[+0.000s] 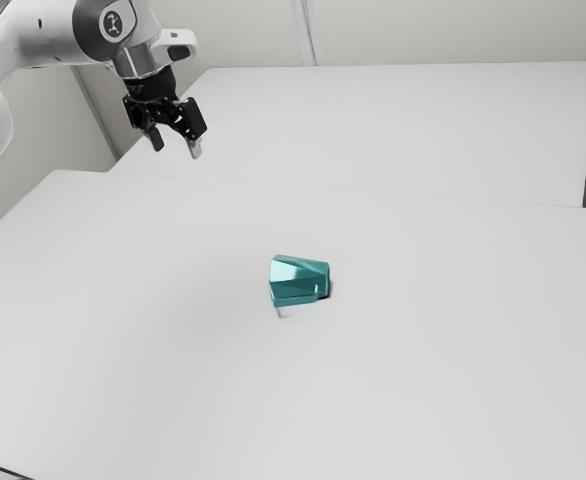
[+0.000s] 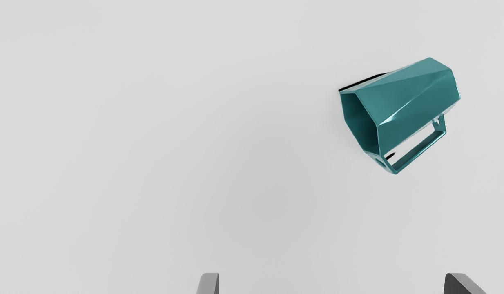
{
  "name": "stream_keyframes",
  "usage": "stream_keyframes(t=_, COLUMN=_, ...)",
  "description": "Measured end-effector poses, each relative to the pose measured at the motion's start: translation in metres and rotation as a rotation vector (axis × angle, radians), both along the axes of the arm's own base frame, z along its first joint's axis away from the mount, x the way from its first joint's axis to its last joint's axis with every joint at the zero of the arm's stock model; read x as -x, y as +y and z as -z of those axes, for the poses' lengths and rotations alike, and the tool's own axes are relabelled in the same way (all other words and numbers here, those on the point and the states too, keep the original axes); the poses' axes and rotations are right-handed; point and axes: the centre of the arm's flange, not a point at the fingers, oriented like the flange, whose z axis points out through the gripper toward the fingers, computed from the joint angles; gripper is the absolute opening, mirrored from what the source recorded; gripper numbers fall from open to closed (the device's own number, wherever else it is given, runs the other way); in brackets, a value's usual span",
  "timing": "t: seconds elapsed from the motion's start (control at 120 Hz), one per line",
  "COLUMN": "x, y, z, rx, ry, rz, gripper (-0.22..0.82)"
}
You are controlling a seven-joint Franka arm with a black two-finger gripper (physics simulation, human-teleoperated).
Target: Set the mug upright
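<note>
My claw hung open in the air, its two fingers well apart. Lower than it and well off toward the exterior view's right, the teal mug lay sideways on the white table.

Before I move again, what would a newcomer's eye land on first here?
First, the teal, faceted mug, lying on its side near the middle of the exterior view, vivid against the pale table; the wrist view shows its dark open mouth and angular handle. Next, the white arm at the exterior view's upper left, its black jaws open and raised clear of the mug.
</note>
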Motion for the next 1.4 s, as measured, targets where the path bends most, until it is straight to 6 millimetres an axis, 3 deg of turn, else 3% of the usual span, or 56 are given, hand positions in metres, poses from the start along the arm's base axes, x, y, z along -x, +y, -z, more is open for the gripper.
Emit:
stream_keyframes(t=0.333, x=0.000, y=0.002, z=0.000, rx=0.000, ry=0.002, rz=-0.012, gripper=0.60)
stream_keyframes(t=0.458, x=-0.001, y=0.000, z=0.013, rx=0.033, ry=0.011, rz=-0.019, gripper=0.60)
stream_keyframes(t=0.625, x=0.005, y=0.026, z=0.071, rx=0.272, ry=0.073, rz=-0.122, gripper=0.60)
stream_keyframes(t=0.783, x=0.006, y=0.018, z=0.117, rx=0.489, ry=0.058, rz=-0.149, gripper=0.60)
stream_keyframes(t=1.025, x=0.023, y=0.032, z=0.202, rx=0.706, ry=0.009, rz=-0.214, gripper=0.60)
stream_keyframes(t=1.4, x=0.019, y=0.024, z=0.287, rx=0.812, ry=-0.034, rz=-0.150, gripper=0.60)
